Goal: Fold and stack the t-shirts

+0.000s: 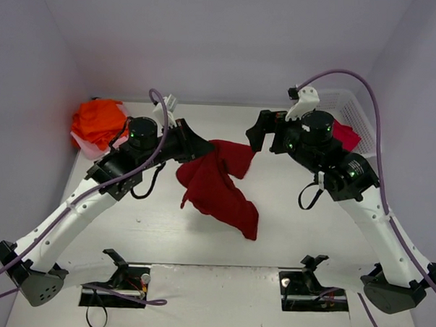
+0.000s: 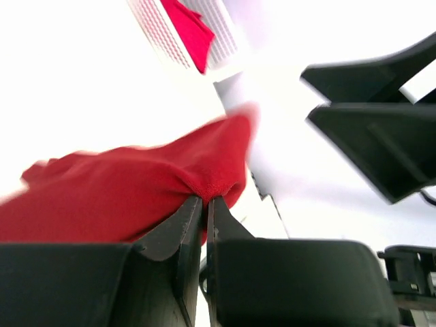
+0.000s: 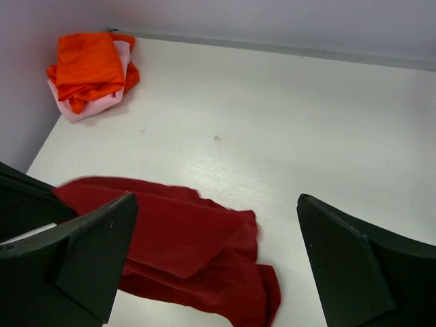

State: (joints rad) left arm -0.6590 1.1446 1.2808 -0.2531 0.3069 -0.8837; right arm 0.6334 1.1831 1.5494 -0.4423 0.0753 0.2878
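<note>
Top external view shows the white counter (image 1: 287, 239) with the dark red t-shirt (image 1: 221, 185) crumpled at its middle, one edge pinched in the left claw (image 2: 205, 200), which is clamped tight on it. Orange t-shirts (image 1: 98, 120) lie on a pale pink t-shirt (image 3: 95, 105) in the far left corner. The right claw (image 3: 216, 198) gapes wide, holding nothing, near the dark red cloth.

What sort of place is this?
Probably a robot test booth: left arm and right arm bolted to a white table, plain walls around, and a dark red t-shirt for practice.
</note>
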